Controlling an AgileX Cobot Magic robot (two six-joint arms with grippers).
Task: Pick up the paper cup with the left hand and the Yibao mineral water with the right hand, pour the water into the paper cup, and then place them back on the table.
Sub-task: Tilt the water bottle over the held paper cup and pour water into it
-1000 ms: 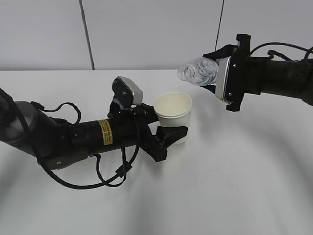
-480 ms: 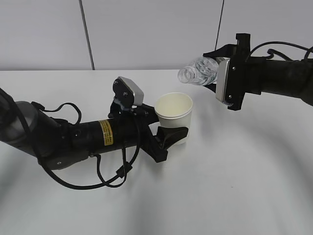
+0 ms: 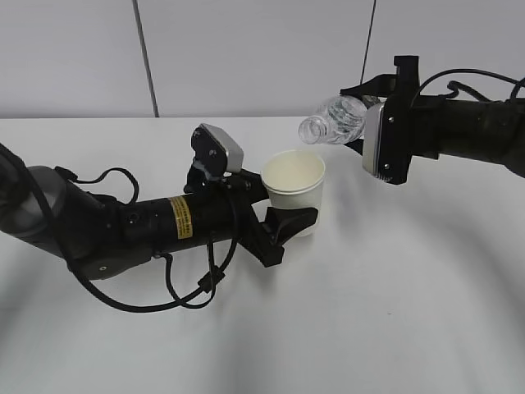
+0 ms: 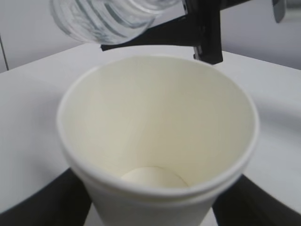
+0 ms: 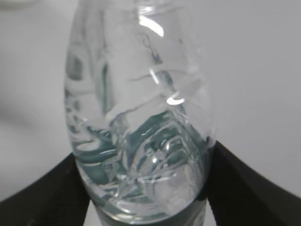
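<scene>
White paper cup sat clamped in the left tool, black fingers on either side of its lower wall. Cup looked upright w/ a slight tilt; whether its base touched the white surface couldn't be told. Left wrist view: cup filled most of the frame, cream inside, round bottom showing; no water could be made out in it. Left arm lay low along the surface from the left side, yellow sticker on its body, grey camera block above, loose black cables drooping below.

Right tool was clamped on the Yibao mineral water, held in the air, tipped close to horizontal, neck pointing left, mouth above and just behind the cup's rim, not touching it. Left wrist view showed the ribbed clear bottle hanging over the cup's far edge. Right wrist view: bottle between two black fingers, green tint near the base; no stream of water visible in any view.
</scene>
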